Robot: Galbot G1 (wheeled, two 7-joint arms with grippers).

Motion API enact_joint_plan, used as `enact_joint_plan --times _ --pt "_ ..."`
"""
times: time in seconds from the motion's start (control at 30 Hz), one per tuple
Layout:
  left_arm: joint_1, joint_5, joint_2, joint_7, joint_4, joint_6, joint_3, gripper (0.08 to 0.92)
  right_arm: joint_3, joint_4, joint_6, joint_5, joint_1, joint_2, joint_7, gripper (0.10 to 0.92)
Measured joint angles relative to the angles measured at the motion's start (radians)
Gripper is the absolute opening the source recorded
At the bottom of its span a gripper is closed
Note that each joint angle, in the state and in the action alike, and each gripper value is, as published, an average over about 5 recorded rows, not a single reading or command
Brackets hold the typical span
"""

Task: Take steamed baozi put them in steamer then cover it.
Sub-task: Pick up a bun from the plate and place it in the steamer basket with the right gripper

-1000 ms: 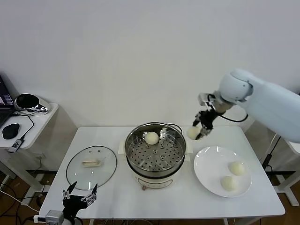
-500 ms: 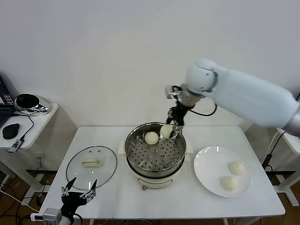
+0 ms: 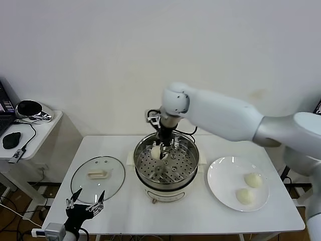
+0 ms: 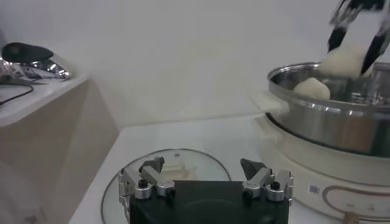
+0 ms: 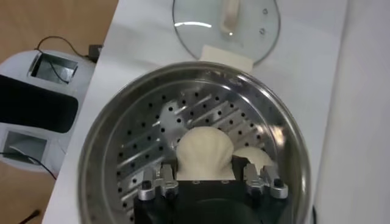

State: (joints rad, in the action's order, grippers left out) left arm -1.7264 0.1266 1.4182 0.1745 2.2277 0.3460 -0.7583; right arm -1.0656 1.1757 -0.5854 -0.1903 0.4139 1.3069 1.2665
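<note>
White table (image 3: 125, 211) pushed up against a plain white wall, with a little side table (image 3: 35, 125) at 9 o'clock holding a black mouse (image 3: 11, 140) and some cables.

The steamer (image 3: 188, 173) sits dead centre. The right gripper (image 3: 161, 147) is reaching down into it at about 11 o'clock of the pot, fingers clamped on a held baozi (image 5: 205, 150) just above the perforated tray. A second baozi (image 5: 256, 159) lies on the tray right beside it, touching or nearly so.

The cover (image 3: 98, 176) lies flat on the table at 9 o'clock of the steamer, handle up. The white plate (image 3: 220, 181) is at 3 o'clock with two plate baozi (image 3: 252, 180) on it, near each other toward its right side.

The left gripper (image 3: 84, 210) is parked low at 7 o'clock off the table's front edge, fingers spread wide with nothing in them.
</note>
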Motion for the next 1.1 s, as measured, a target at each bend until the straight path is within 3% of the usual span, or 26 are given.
enact_joint_plan --times 0.5,0.87,1.1 --pt "-0.003 0.0 0.003 0.001 0.005 0.001 0.012 0.823 0.034 -0.11 0.024 0.075 -0.087 0.102 -0.018 0.563" --pt "0.006 0.001 0.004 0.002 -0.007 0.001 0.014 0.823 0.059 -0.104 0.037 0.083 -0.091 0.088 -0.028 0.804" --pt "0.015 -0.002 0.009 0.004 -0.009 0.002 0.022 0.823 0.101 -0.035 0.051 0.086 -0.063 0.013 -0.016 0.823"
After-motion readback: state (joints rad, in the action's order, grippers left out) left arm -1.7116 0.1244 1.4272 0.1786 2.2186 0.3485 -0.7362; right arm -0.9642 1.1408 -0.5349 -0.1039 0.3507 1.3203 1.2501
